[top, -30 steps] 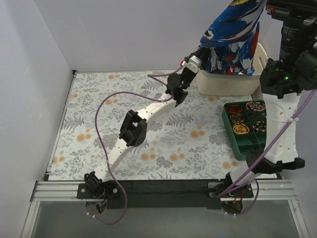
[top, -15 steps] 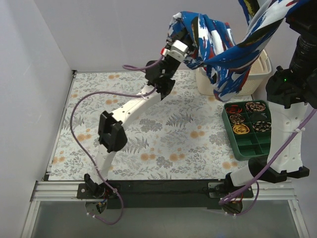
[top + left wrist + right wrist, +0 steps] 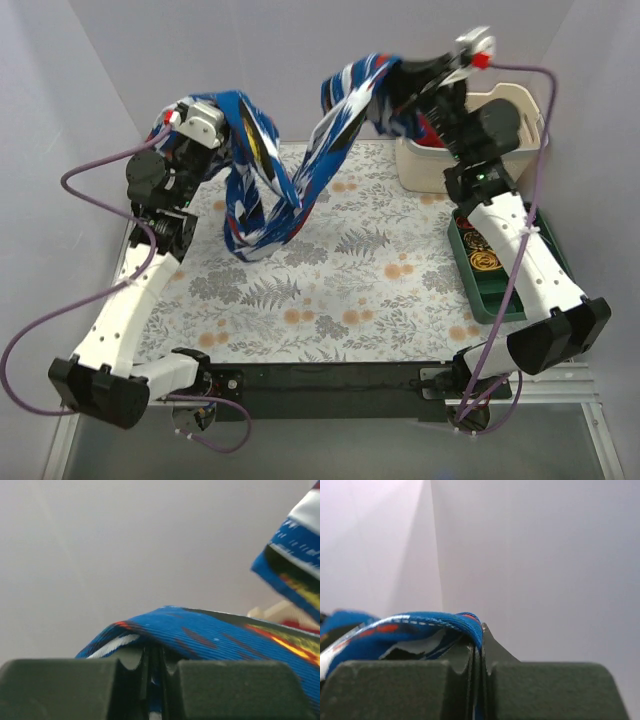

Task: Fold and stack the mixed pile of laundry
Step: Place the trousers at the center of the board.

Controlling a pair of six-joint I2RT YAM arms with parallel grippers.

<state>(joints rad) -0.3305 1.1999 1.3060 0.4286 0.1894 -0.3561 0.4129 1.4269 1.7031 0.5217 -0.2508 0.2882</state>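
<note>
- My left gripper (image 3: pixel 205 120) is pressed together on an edge of the blue garment (image 3: pixel 285 195), high over the far-left corner of the tabletop (image 3: pixel 350 300). The left wrist view shows cloth bunched between the jaws.
- My right gripper (image 3: pixel 410 80) pinches another part of the same garment above the far edge, just left of the basket (image 3: pixel 522 112) in the far-right corner.
- The garment hangs in the air between them, twisted like a rope. Its lowest loop sags over the left half of the tabletop, and I cannot tell whether it touches.
- A red patch shows inside the basket, which I take for the red garment (image 3: pixel 430 138), not yet pulled out.
- I judge the step in hand to be spreading the blue piece flat. To do it well I should keep both pinches firm and work the twist out while the cloth is aloft. Then I should lower it evenly onto open tabletop, away from the tray (image 3: pixel 480 290).
- A second ago the garment hung from the right gripper alone, high over the basket, and the left gripper stood nearly shut beside it. Since then the left has closed on the cloth and swung across to the far-left corner, while the right arm has dropped lower.
</note>
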